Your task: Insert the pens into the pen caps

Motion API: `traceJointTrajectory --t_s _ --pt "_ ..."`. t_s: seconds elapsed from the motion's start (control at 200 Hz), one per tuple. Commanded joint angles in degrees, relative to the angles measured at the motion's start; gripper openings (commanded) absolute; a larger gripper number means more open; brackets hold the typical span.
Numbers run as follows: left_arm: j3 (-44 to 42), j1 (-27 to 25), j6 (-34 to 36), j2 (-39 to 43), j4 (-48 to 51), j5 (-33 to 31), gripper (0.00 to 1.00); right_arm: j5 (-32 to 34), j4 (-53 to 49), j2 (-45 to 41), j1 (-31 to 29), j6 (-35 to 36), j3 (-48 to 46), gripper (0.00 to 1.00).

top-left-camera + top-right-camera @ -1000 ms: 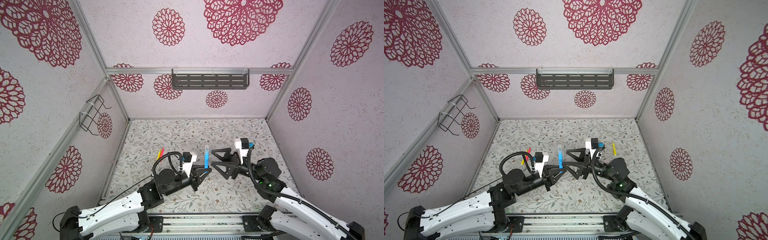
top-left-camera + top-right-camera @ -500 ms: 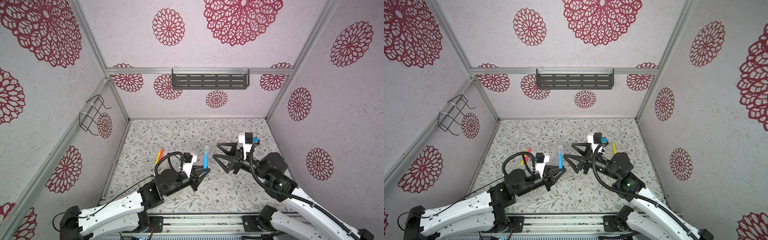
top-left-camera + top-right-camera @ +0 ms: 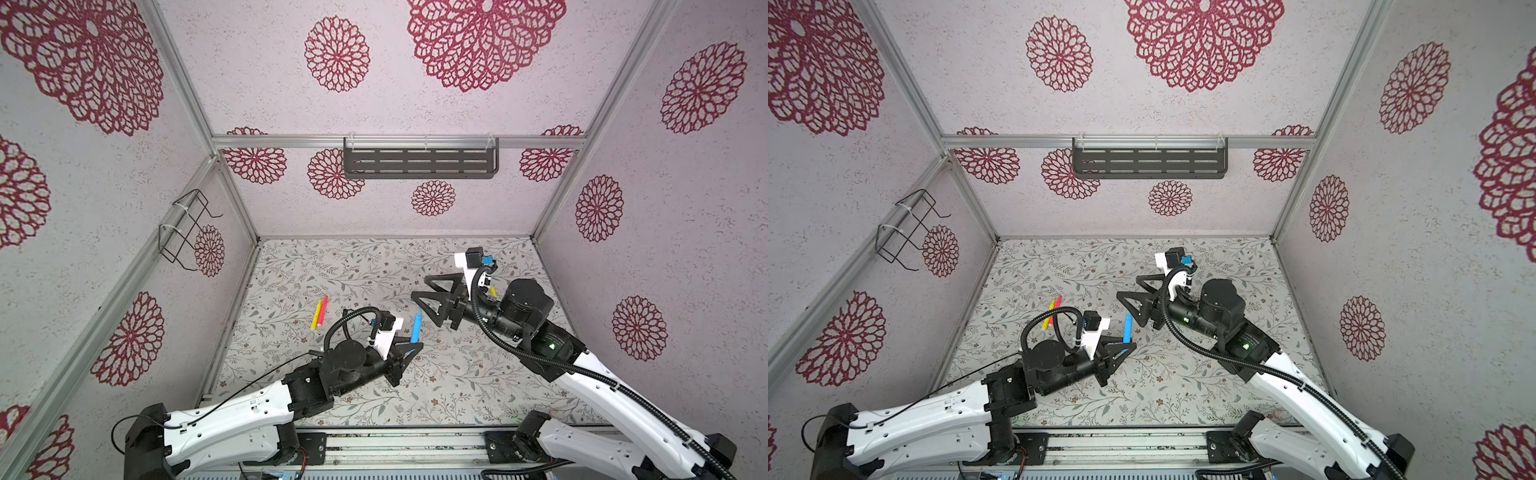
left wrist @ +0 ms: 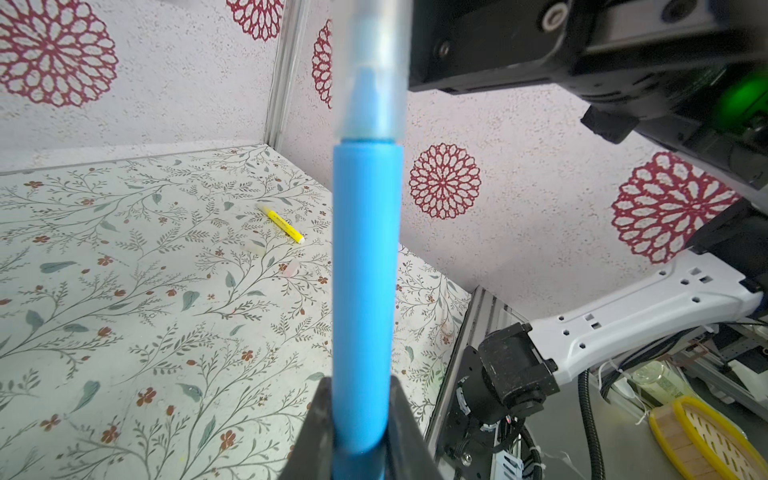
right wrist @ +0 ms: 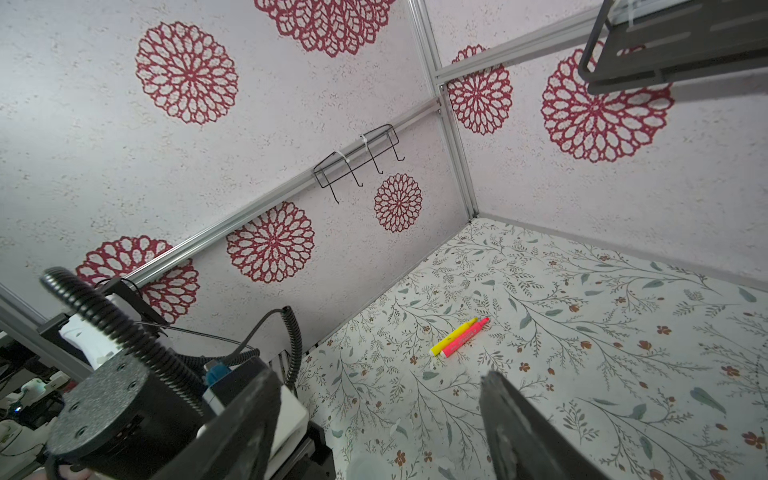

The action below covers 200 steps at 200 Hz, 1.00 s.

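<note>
We find the left tool (image 3: 413, 345) clamped on the lower end of a smooth blue pen (image 3: 416, 326), held above the bench (image 3: 353, 270); a translucent cap (image 4: 372, 75) covers its tip. Its long axis stands near upright, cap uppermost. Right tool (image 3: 419, 287) gapes wide, empty, just beside.

The blue pen (image 4: 362, 270) sits so close in the left wrist view that it looks fuzzy. Its clear cap (image 4: 372, 70) runs off the picture's edge. Its other end is hidden between the fingers of the left claw (image 4: 357, 386). In a top view, a yellow pen (image 3: 493, 290) peeks out from behind the right arm (image 3: 524, 309), mostly hidden. Two pale little bits (image 4: 254, 248) on the tabletop (image 4: 124, 311) are too faint to tell. The right claw (image 5: 378, 376) has its fingers cut off by the edge.
</note>
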State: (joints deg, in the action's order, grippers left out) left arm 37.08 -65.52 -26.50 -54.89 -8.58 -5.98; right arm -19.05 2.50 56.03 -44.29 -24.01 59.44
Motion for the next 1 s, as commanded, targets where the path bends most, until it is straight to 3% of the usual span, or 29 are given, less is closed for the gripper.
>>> traceJointTrajectory --t_s 0.0,0.28,0.996 --pt "1.6 -0.9 1.3 -0.5 0.4 -1.5 0.0 0.4 -1.3 0.5 -0.2 1.4 3.1 0.74" --pt "1.6 -1.0 1.6 -0.6 0.9 -1.8 0.0 -1.8 -3.1 2.6 -0.2 1.7 4.0 0.55" --pt "2.3 -1.1 1.7 -1.5 0.9 -1.1 0.0 -3.1 -8.8 4.4 -1.2 3.9 6.0 0.23"
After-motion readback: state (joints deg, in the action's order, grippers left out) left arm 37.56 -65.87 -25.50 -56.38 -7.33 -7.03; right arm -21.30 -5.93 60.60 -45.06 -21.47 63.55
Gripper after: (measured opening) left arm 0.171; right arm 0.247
